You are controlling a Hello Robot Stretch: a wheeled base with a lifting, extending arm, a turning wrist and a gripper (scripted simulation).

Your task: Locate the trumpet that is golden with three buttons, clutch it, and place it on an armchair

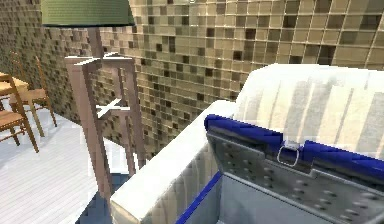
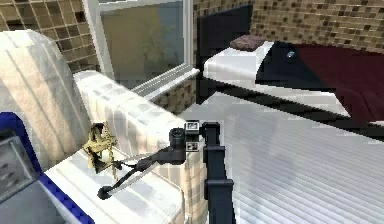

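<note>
The dark arm (image 2: 214, 175) rises from the bottom edge, its jaws pointing left at a white striped armchair (image 2: 140, 115). A golden trumpet (image 2: 99, 148) stands by their far end; whether they hold it cannot be told. Behind are a window (image 2: 145, 40) and a bed (image 2: 330, 75).

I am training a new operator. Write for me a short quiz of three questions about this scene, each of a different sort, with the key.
1. True or false: the floor lamp has a red shade.
2. Choose one: in the arm side view, the golden trumpet is at which piece of furniture? A) the bed B) the white armchair C) a wooden chair
3. Fill the gap: the wall behind the lamp is covered with small ____.

Key: 1 false, the shade is green; 2 B; 3 tiles.
</note>
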